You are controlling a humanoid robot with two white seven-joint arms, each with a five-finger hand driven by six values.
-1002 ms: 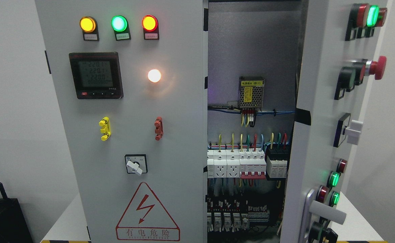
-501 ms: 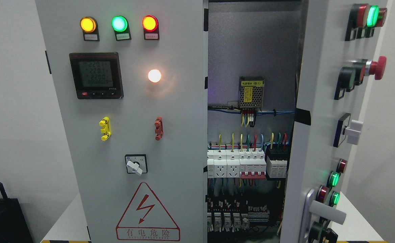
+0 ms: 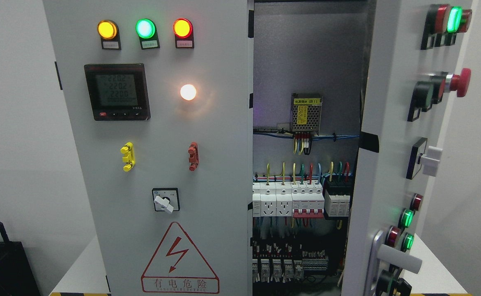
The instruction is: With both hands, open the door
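Right door [image 3: 388, 123]: tall grey panel, long axis upright, swung open toward the camera on its right-edge hinge, outer face turned to the right; handle [image 3: 396, 257] low on it, lamps and a red mushroom button [image 3: 460, 82] above. Left door [image 3: 162, 144]: shut, facing the camera, bearing three lamps, meter [image 3: 117, 91], warning triangle [image 3: 180, 258]. Interior: breakers [image 3: 302, 201] and wiring against the back wall. White tabletop [image 3: 80, 271] under the cabinet. Neither hand is in view.

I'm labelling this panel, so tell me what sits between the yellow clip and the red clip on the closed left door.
In the head view, nothing: between the yellow clip and the red clip is only bare grey door.
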